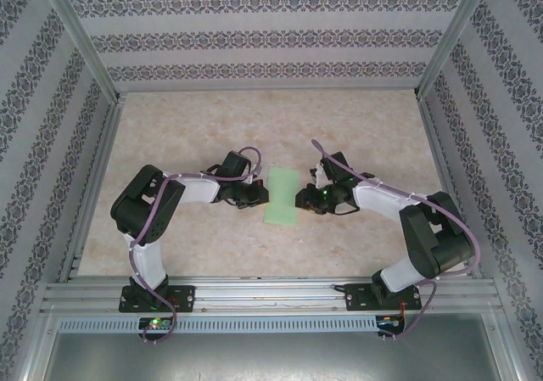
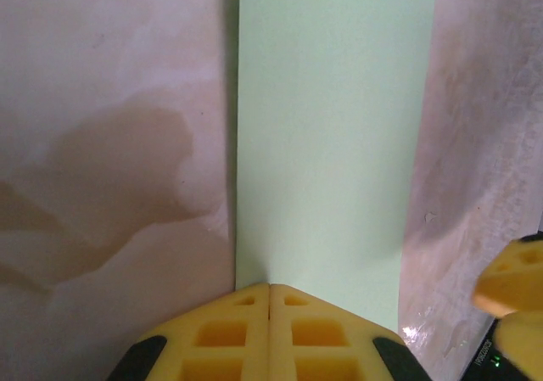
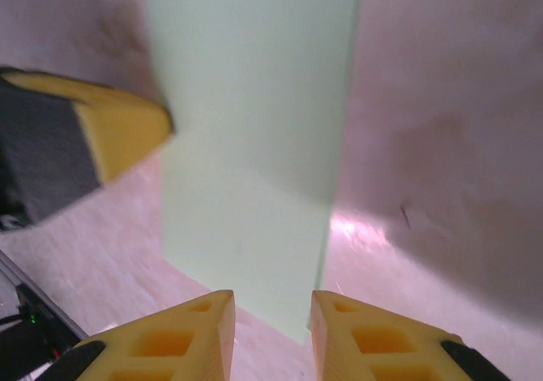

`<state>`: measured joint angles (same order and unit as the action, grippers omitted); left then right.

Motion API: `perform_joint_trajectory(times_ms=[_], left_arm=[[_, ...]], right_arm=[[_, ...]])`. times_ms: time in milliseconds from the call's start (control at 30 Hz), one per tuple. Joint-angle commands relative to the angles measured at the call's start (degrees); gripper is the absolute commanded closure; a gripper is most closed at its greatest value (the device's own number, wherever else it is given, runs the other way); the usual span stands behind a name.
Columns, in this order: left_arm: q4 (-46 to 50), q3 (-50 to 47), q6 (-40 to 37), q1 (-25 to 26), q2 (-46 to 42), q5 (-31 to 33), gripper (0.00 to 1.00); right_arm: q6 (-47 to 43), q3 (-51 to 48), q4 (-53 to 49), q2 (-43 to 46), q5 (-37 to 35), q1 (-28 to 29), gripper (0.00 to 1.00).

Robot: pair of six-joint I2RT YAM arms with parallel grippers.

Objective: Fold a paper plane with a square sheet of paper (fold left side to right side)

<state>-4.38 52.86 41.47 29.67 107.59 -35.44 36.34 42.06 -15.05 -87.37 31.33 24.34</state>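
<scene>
The square sheet of paper [image 1: 282, 194] lies flat mid-table as a narrow light-green rectangle, doubled over on itself, with the paper plane shape not formed. My left gripper [image 1: 260, 196] is shut, its yellow fingertips [image 2: 270, 288] pressed together at the paper's [image 2: 331, 126] left edge, with no paper seen between them. My right gripper [image 1: 301, 199] sits at the paper's right edge. Its jaws [image 3: 271, 305] stand apart, and a corner of the paper [image 3: 254, 126] lies just ahead of the gap, not pinched. Each wrist view catches the other gripper's yellow finger at its side.
The beige tabletop [image 1: 195, 135] spreads around the paper, closed in by patterned walls [image 1: 254, 37] on three sides. An aluminium rail [image 1: 271, 292] carries both arm bases at the near edge.
</scene>
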Motion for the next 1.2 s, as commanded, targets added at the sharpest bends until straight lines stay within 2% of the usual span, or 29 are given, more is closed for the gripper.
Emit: perform_joint_trajectory(times_ms=[0,167,567,1167], left_arm=[[3.8,-2.2,1.3,1.1,-0.2,2.8,1.00],[3.8,-2.3,1.5,1.3,-0.2,2.9,1.00],[4.3,-1.8,1.3,1.4,-0.2,3.0,1.00],[4.6,-1.5,0.9,1.4,-0.5,2.8,1.00]], right_arm=[[3.6,-1.6,0.1,0.3,1.8,2.0,0.69],[5.6,-2.2,2.0,-1.8,1.1,3.6,0.65],[6.7,-1.6,3.8,-4.9,0.5,5.4,0.65],[9.5,-2.4,11.4,-4.3,3.0,3.2,0.69]])
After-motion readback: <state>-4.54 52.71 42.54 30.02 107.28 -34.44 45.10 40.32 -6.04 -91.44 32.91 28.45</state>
